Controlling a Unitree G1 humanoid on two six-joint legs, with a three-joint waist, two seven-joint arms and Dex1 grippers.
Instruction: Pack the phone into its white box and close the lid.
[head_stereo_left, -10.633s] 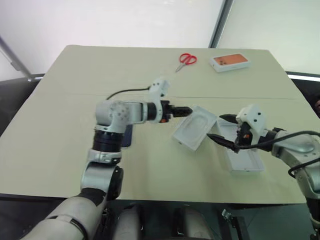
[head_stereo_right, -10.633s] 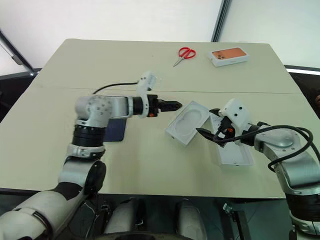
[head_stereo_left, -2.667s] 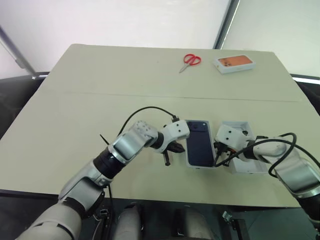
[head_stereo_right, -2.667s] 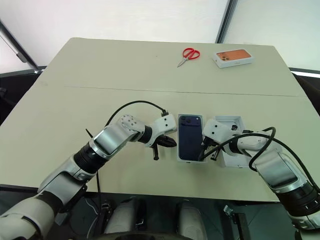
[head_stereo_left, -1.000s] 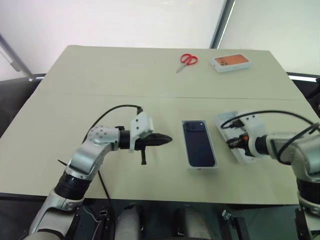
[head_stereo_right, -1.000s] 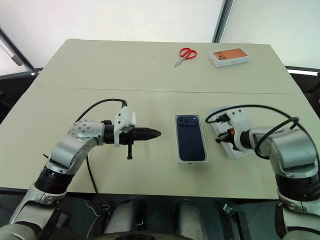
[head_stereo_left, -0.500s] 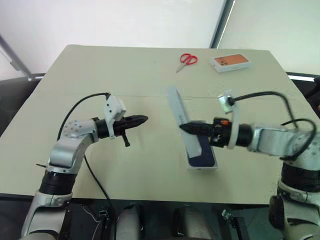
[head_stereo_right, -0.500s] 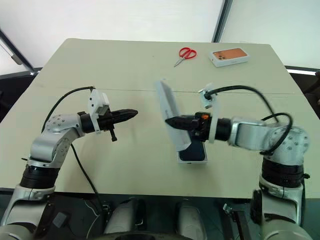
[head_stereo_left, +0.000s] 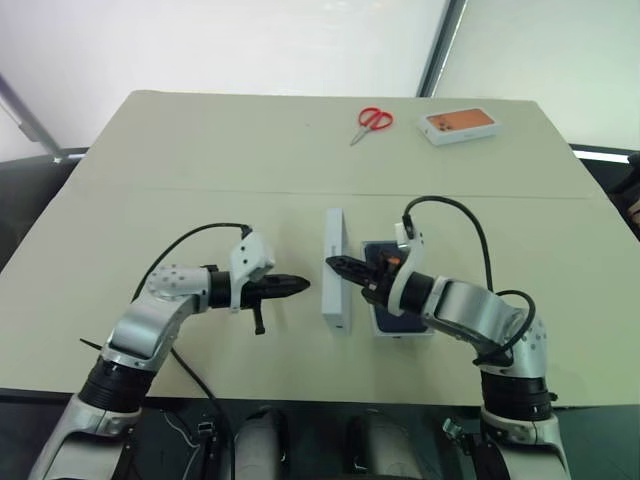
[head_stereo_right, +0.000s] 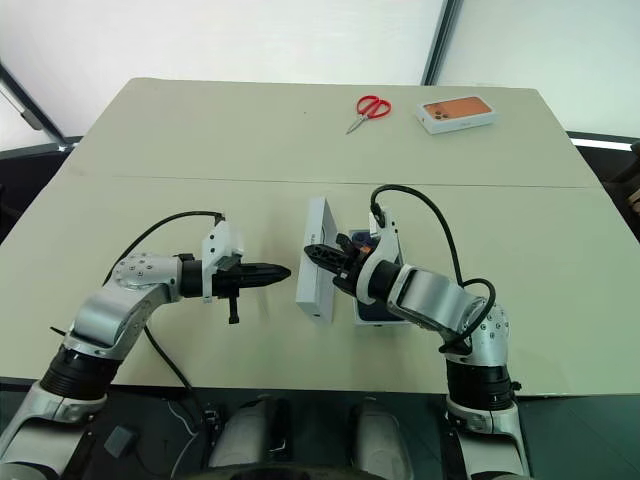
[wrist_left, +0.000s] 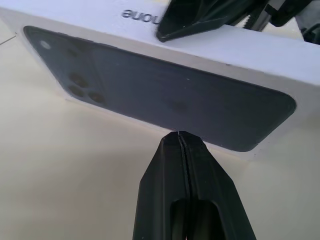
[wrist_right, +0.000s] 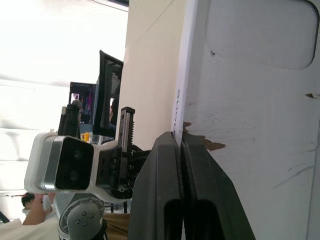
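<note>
Beige table — lid on edge, upside-down lettering reads "hone".

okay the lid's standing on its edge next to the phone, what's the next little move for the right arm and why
Probably tip the lid over to the right and lower it onto the phone in the white box. The right gripper pinches the lid's upper edge, the lid stands on its long edge just left of the box with its printed face toward the left gripper, so its open side faces the phone.
</note>
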